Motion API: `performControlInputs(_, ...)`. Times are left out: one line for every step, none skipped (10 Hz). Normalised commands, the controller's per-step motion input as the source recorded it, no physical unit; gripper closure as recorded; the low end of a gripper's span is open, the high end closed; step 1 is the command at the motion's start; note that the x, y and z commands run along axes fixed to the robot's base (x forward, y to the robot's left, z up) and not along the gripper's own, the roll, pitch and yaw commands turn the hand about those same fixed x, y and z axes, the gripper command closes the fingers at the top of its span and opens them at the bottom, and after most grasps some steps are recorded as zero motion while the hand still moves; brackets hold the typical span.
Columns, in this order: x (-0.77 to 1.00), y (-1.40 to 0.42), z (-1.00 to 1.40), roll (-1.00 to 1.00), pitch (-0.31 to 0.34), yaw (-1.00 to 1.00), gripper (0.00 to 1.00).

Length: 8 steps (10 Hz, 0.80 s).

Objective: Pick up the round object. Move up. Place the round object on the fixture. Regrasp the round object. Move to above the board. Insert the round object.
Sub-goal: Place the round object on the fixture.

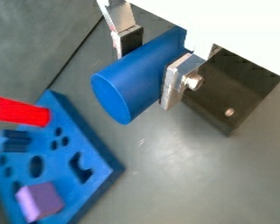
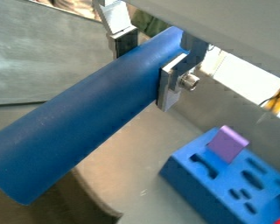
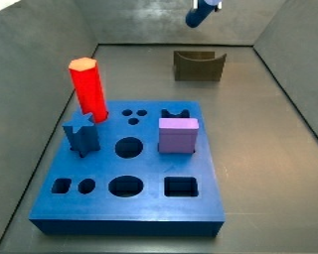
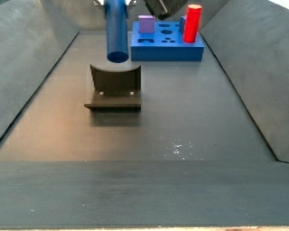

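Note:
My gripper is shut on the round object, a smooth blue cylinder, with a silver finger pressed on each side. In a side view the round object hangs nearly upright, its lower end just above the notch of the dark fixture. Another side view shows only its lower tip above the fixture. The blue board lies on the floor, apart from the fixture. Both wrist views show the gripper clamped partway along the cylinder.
A red hexagonal peg, a short blue star peg and a purple block stand in the board. Sloping grey walls enclose the floor on both sides.

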Motion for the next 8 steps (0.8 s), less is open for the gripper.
performControlInputs(0.07,0.04,-0.02,-1.0,0.111,-0.23,1.0)
performControlInputs(0.08,0.04,-0.02,-0.89,0.094,-0.24,1.0)
performControlInputs(0.08,0.04,-0.02,-0.71,0.058,-0.23,1.0)
performControlInputs(0.08,0.05,-0.02,-0.53,0.023,-0.21,1.0)
performControlInputs(0.07,0.04,-0.01,-0.31,-0.02,-0.18,1.0)
performControlInputs(0.06,0.03,0.0,-0.2,-0.047,-0.16,1.0)
performControlInputs(0.09,0.12,-1.0,-0.15,-0.065,-0.09,1.0)
performControlInputs(0.09,0.12,-1.0,-0.15,-0.074,-0.07,1.0)
